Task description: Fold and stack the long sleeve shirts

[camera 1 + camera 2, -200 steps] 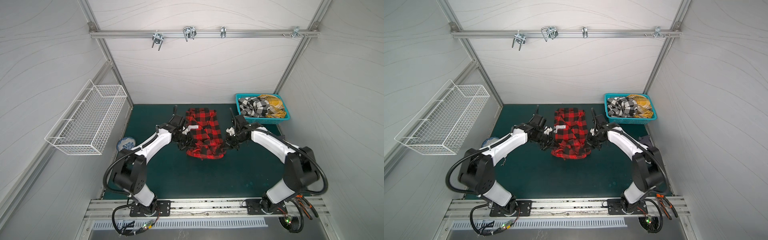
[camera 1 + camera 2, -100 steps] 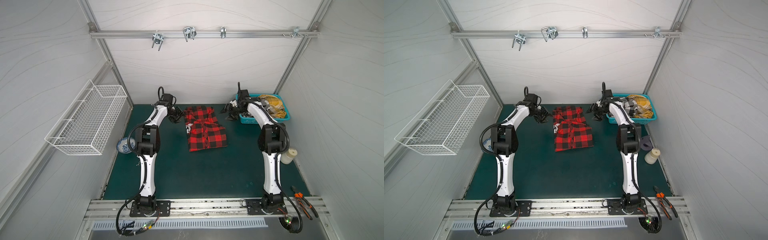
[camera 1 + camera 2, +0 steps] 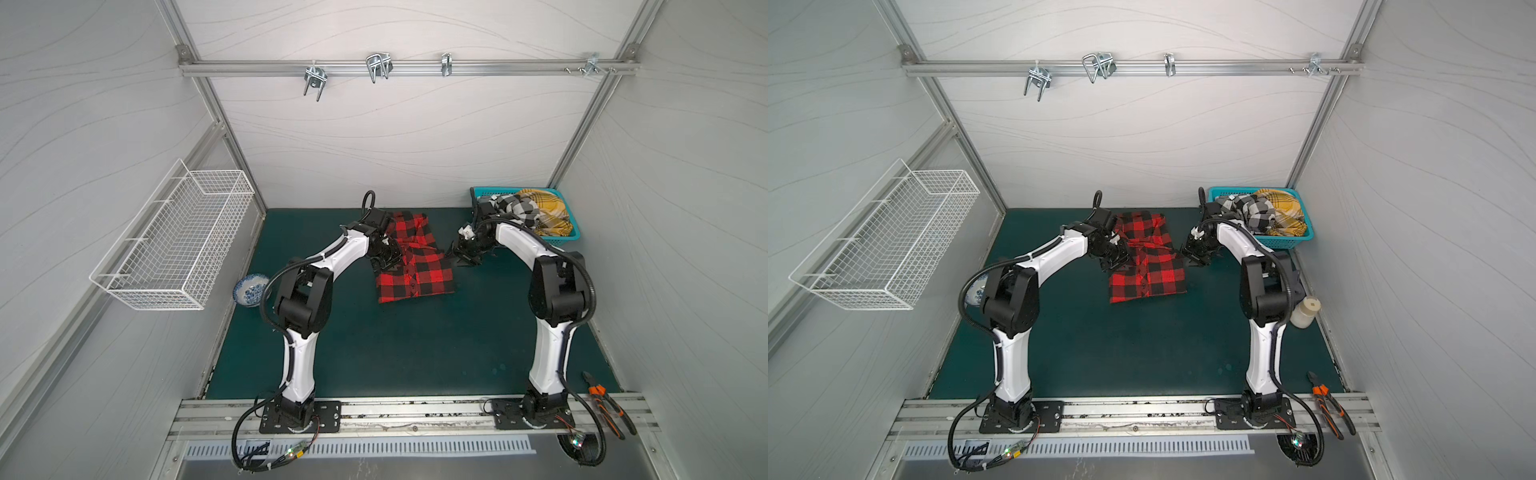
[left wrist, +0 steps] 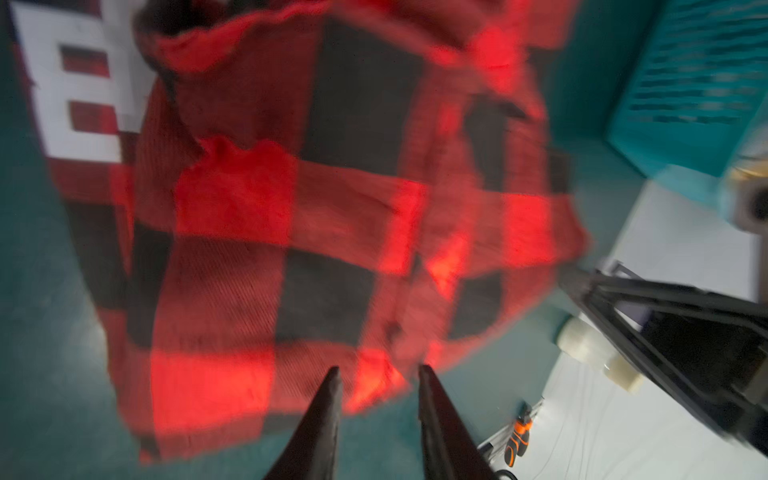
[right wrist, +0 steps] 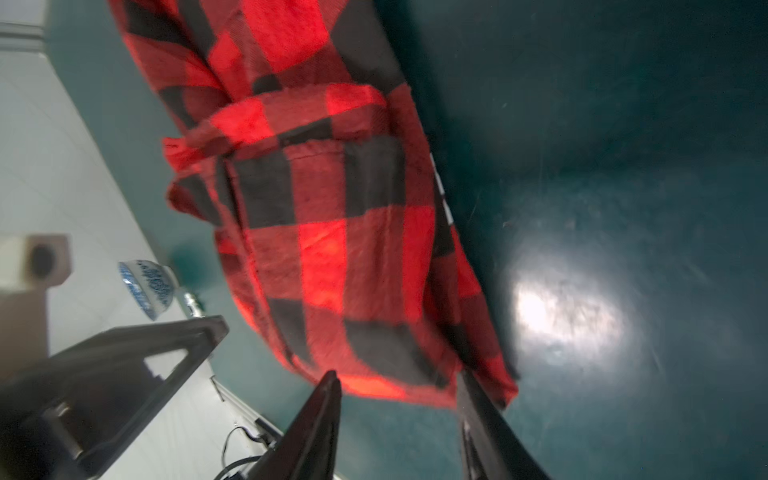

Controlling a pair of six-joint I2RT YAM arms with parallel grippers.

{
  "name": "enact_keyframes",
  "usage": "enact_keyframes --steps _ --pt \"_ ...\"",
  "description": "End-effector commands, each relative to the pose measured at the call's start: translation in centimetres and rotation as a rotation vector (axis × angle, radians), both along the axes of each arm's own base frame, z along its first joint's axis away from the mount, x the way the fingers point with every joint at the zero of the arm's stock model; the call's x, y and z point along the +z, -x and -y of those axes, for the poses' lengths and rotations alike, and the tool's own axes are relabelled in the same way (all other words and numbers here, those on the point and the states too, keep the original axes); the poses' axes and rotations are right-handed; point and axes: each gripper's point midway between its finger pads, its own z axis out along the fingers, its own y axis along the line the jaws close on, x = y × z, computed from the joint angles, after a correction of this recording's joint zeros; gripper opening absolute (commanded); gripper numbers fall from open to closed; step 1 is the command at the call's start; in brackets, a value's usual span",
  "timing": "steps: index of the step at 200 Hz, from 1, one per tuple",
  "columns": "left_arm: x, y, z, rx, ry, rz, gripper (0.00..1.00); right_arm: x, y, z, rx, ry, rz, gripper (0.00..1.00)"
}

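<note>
The red-and-black buffalo-check shirt (image 3: pixel 415 270) lies partly folded on the green mat (image 3: pixel 395 345), between the two grippers. Its lower half is a flat rectangle, and its upper half is narrower and rumpled.

The left gripper (image 4: pixel 379 370) has its jaws apart by a narrow gap with no cloth pinched between them. In the blurred left wrist view, the shirt's edge (image 4: pixel 332 208) sits just past the fingertips and fills most of the space beyond them. A white block letter (image 4: pixel 79 83) shows on the cloth farther out and off to one side of the jaws. In both top views this gripper hangs over the shirt's left edge.

The right gripper (image 5: pixel 398 376) has its jaws wider apart, and they are also empty. A corner of the shirt (image 5: pixel 332 249) lies right at its fingertips, and one finger (image 5: pixel 486 424) crosses the cloth's edge. Whether that finger touches the cloth cannot be told. Bare mat lies on the outer side of that finger. Beyond the other finger, a blue-and-white bowl (image 5: pixel 145 286) stands well away from the jaws.

Behind the right gripper's arm, a teal basket (image 3: pixel 559 240) holds the black-and-white checked shirt (image 3: pixel 517 208) and the mustard plaid shirt (image 3: pixel 544 208). Both are bunched up and unfolded, with the checked one nearer the jaws.
</note>
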Motion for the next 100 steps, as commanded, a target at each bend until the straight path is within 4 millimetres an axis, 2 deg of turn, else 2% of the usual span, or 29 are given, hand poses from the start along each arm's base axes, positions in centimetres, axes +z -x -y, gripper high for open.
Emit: enact_keyframes --steps 1,23,50,61,63,64,65,88,100 --pt "-1.0 -0.5 0.6 -0.023 -0.009 -0.019 0.29 -2.2 0.0 -1.7 0.048 -0.001 -0.012 0.44" --pt "-3.7 1.4 -0.7 -0.026 -0.081 -0.110 0.26 -2.9 1.0 -3.1 0.060 -0.037 -0.040 0.42" --pt "-5.4 5.1 -2.4 -0.041 -0.124 -0.184 0.23 -3.1 4.8 -4.6 0.081 -0.069 -0.090 0.38" --pt "-5.1 6.5 -3.0 -0.049 -0.125 -0.183 0.23 -3.3 6.9 -4.9 0.077 -0.071 -0.114 0.37" --pt "-5.0 6.8 -3.2 -0.050 -0.125 -0.182 0.23 -3.9 7.6 -4.9 0.078 -0.066 -0.134 0.36" --pt "-5.0 7.0 -3.2 -0.050 -0.124 -0.183 0.23 -3.4 7.6 -5.0 0.079 -0.073 -0.125 0.36" --pt "-4.9 7.1 -3.3 -0.050 -0.125 -0.182 0.23 -3.9 8.1 -4.9 0.079 -0.069 -0.141 0.36" --pt "-3.3 10.8 -4.4 -0.067 -0.098 -0.181 0.24 -3.1 12.9 -5.4 0.090 -0.090 -0.165 0.36" --pt "-2.2 12.5 -4.8 -0.072 -0.073 -0.170 0.27 -2.7 14.6 -5.1 0.094 -0.063 -0.164 0.37"
